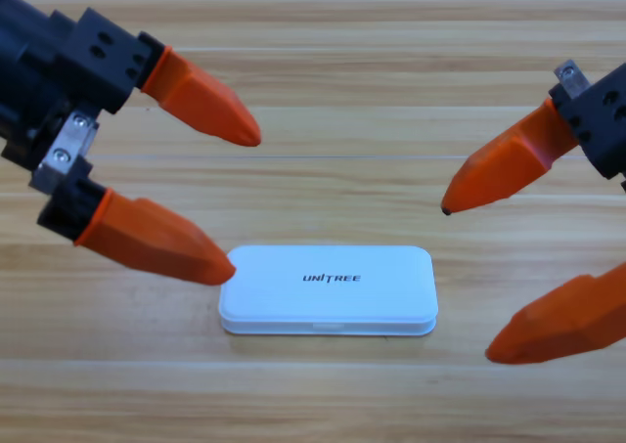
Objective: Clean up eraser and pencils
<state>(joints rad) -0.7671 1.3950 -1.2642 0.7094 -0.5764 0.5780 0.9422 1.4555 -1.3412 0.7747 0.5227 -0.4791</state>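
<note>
Jaws spread wide on left gripper (246, 200) and right gripper (466, 279), both holding nothing. Between them, on wooden table (323, 91), closed white case (328, 289), lettered "UNITREE", long axis left-right. No eraser or pencils visible.

Your left claw (235, 199) reaches in from the upper left of the frame with its orange jaws spread wide, while your right claw (468, 279) enters from the right edge, its jaws likewise parted and pointing left.
</note>
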